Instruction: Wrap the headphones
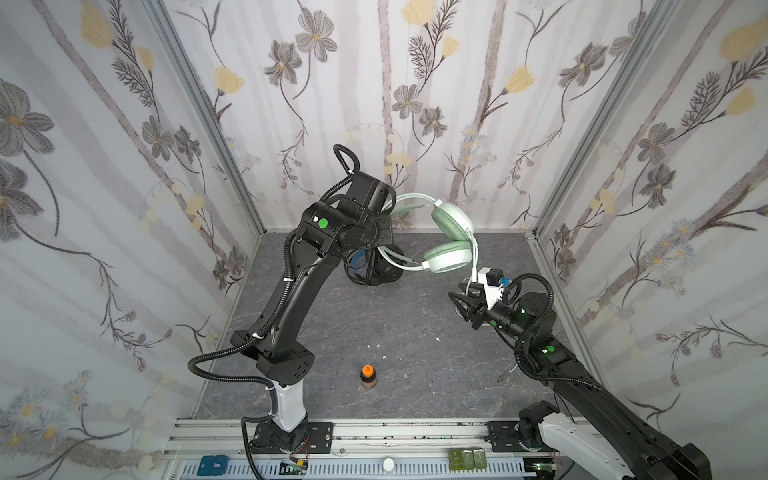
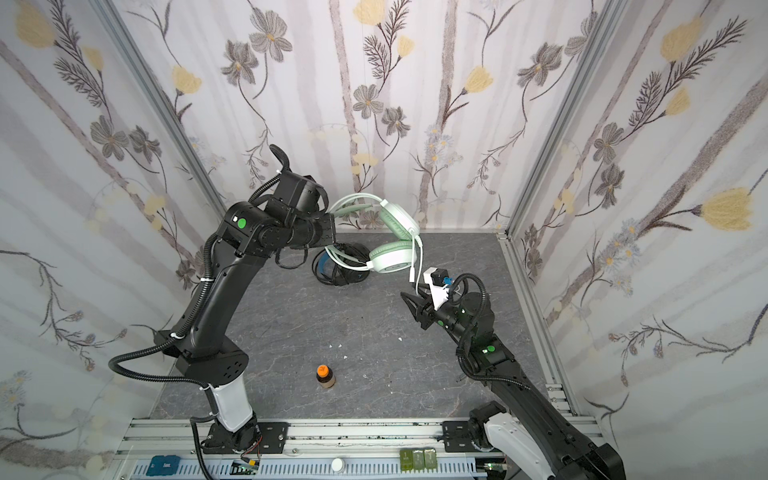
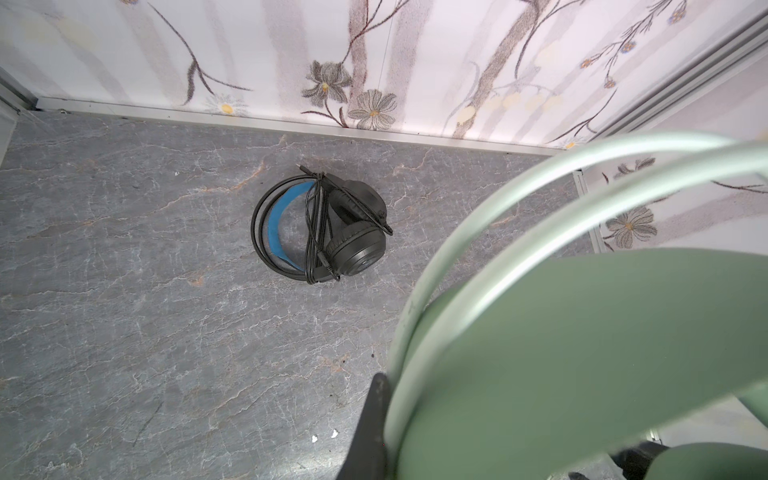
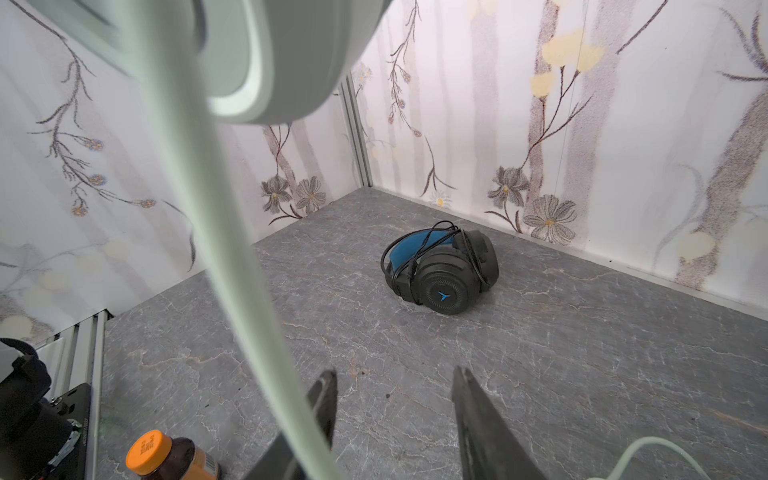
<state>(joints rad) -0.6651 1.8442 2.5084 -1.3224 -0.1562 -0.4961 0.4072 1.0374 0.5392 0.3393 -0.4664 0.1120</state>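
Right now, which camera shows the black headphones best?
The left wrist view: the black headphones lie whole and unobstructed, cable wrapped around them. The right wrist view shows them clearly too, side-on. In both top views the left arm and the mint headset partly hide them.

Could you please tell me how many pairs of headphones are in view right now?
2. The green headphones hang in the air near the back wall; the black headphones lie on the table at the back.
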